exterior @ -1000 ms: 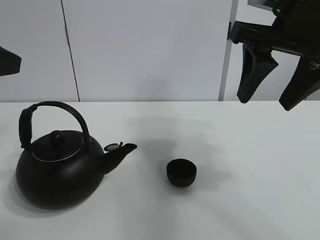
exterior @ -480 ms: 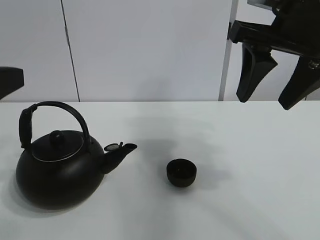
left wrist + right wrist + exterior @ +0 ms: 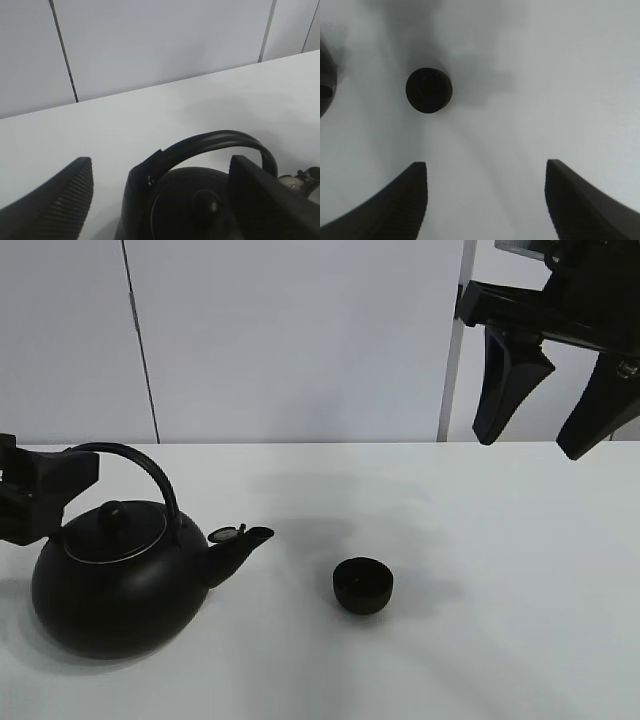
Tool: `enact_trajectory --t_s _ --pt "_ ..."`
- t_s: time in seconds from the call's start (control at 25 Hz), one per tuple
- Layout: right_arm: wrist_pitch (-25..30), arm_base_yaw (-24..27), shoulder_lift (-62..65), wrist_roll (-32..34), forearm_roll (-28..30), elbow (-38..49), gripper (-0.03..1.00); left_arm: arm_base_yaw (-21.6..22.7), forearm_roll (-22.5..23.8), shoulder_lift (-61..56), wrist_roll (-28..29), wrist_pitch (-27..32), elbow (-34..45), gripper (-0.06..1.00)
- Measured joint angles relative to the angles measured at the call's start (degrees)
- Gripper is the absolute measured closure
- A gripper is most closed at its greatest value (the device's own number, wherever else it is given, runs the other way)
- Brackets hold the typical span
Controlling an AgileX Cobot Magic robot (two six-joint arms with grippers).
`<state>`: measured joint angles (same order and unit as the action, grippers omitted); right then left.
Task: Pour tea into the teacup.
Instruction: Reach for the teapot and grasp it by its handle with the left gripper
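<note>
A large black kettle (image 3: 115, 585) with an arched handle (image 3: 140, 470) stands on the white table at the left, spout toward the middle. The small black teacup (image 3: 362, 584) sits upright to its right, apart from it. My left gripper (image 3: 35, 495) is open at the left end of the kettle's handle; in the left wrist view its fingers (image 3: 55, 205) straddle the handle (image 3: 210, 142) and the lid knob (image 3: 206, 200). My right gripper (image 3: 545, 400) is open and empty, high above the table at the right. The right wrist view shows the teacup (image 3: 428, 90) far below.
The white table (image 3: 480, 540) runs across the whole view. A pale panelled wall (image 3: 300, 340) stands behind it.
My left gripper has come in from the left edge and lowered to the kettle's handle. The right arm, kettle and teacup have not moved.
</note>
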<state>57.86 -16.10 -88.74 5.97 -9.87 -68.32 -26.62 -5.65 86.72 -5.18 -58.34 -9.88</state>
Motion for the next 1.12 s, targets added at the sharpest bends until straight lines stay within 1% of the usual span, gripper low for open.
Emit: enact_trajectory --t_s 0.08,0.16,0.36,0.52,0.68,0.92,1.0,1.08,1.12 --pt "0.0 0.0 0.0 0.0 0.0 0.0 0.5 0.0 0.0 3.93 0.04 -4.19 0.0 0.4" --pt "-0.06 0.0 0.0 0.0 0.0 0.0 0.5 0.0 -0.74 7.28 0.06 -6.34 -0.11 0.4" --pt "-0.06 0.0 0.0 0.0 -0.06 0.0 0.5 0.0 -5.22 12.69 0.11 -6.47 -0.67 0.4" --pt "-0.29 0.0 0.0 0.0 -0.06 0.0 0.5 0.0 -5.64 13.05 0.11 -6.82 -0.97 0.41" --pt "-0.69 0.0 0.0 0.0 -0.06 0.0 0.5 0.4 -5.82 13.16 0.11 -6.9 -2.08 0.45" --pt "-0.83 0.0 0.0 0.0 -0.06 0.0 0.5 1.04 -5.95 14.85 0.11 -7.21 -4.0 0.47" --pt "-0.83 0.0 0.0 0.0 -0.06 0.0 0.5 1.04 -5.95 14.85 0.11 -7.28 -4.0 0.5" --pt "-0.83 0.0 0.0 0.0 -0.06 0.0 0.5 1.04 -6.0 14.85 0.11 -7.28 -4.0 0.6" --pt "-0.83 0.0 0.0 0.0 -0.06 0.0 0.5 1.04 -5.63 14.89 0.11 -7.28 -4.0 0.68"
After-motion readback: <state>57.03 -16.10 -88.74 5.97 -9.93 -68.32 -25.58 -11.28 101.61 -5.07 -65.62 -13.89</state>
